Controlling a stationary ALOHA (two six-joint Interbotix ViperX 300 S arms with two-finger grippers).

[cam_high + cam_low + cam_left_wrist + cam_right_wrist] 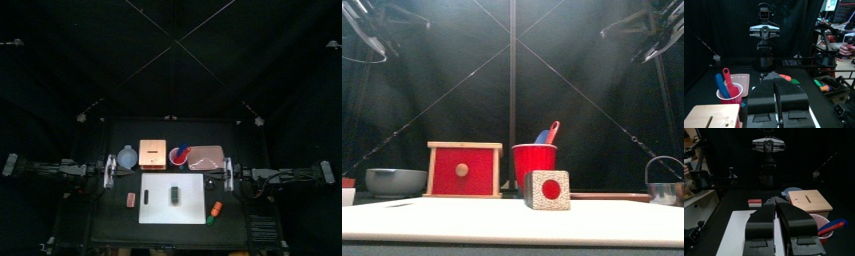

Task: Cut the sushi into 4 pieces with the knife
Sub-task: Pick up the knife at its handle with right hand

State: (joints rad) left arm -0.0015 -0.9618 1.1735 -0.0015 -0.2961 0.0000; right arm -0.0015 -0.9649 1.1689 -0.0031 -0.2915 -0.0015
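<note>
Pale wooden box [464, 148], red drawer front. Red plastic cup [535, 163], blue toy knife [720, 86], red toy knife [727, 79]. White cutting board [190, 205]. Dark green toy sushi roll [174, 192]: speckled white end, red centre.

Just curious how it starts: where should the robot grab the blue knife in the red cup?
Probably the upper end of the blue knife, coming from above. It stands nearly upright in the red cup beside a red knife, and only that end clears the rim.

From the front, the sushi roll [547, 189] covers part of the red cup [533, 158]; the edge crops the cutter [671, 193].
</note>
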